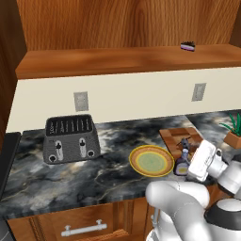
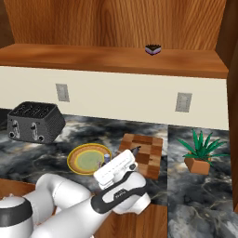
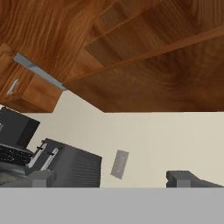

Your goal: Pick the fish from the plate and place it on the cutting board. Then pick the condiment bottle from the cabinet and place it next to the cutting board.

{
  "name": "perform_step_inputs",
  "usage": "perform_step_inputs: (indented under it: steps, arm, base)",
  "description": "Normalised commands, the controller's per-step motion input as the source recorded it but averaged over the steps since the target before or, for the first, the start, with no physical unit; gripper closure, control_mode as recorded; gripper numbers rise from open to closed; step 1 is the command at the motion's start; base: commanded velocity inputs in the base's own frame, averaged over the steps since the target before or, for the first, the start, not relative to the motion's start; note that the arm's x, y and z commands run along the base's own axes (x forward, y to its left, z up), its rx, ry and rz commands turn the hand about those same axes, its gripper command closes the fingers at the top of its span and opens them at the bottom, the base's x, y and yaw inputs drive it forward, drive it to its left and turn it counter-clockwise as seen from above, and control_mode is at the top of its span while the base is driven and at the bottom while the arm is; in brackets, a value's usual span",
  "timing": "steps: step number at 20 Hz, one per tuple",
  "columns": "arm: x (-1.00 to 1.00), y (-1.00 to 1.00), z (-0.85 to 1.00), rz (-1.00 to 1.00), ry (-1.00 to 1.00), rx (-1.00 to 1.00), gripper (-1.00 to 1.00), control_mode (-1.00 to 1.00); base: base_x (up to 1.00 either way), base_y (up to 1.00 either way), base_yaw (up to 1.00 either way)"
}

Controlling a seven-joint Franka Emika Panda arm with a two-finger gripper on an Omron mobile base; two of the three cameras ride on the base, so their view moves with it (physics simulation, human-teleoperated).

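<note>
Bottle handling is the main concern here: the condiment bottle [image 1: 181, 165] stands upright on the counter [image 1: 94, 179] just beside the near corner of the cutting board [image 1: 174, 136], between the board and the plate [image 1: 134, 157]. Whether it touches the plate's rim cannot be told. On the board lies a small dark slender shape that is most likely the fish [image 1: 185, 142]. The gripper [image 3: 113, 178] hangs just on the other side of the bottle from the plate, close to the board's near edge. Its fingertips are spread wide with nothing between them, and it is aimed up and away from the board toward the wall and the toaster [image 1: 70, 139]. Judged from this, both placements look done. If the bottle needs another grip, it should be rigid, light and smooth-walled. Its narrow neck and small foot make it easy to tip, so the fingers belong across the wide labelled body, not the cap. High behind the board, the cabinet [image 1: 94, 61] shelf carries a small black-and-pink object [image 1: 188, 45].
</note>
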Motion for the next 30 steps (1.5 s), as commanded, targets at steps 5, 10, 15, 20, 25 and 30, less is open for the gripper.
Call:
perform_step_inputs:
  steps: [5,10,15,20,25,30]
  arm:
    - [-0.14,0.00,0.48,-0.06,0.00,-0.05,-1.00,-1.00]
    - [-0.35,0.00,0.34,-0.12,0.00,-0.15,-1.00,-1.00]
    - [-0.44,0.00,0.25,-0.15,0.00,-0.23,-1.00,-1.00]
    - [-0.41,0.00,0.34,-0.17,0.00,-0.31,-1.00,-1.00]
    - [-0.35,0.00,0.43,-0.19,0.00,-0.31,-1.00,-1.00]
    - [-0.25,0.00,0.46,-0.15,0.00,-0.28,-1.00,-1.00]
  base:
    - [0.00,0.00,0.00]
    - [0.00,0.00,0.00]
    - [0.00,0.00,0.00]
    - [0.00,0.00,0.00]
    - [0.00,0.00,0.00]
    - [0.00,0.00,0.00]
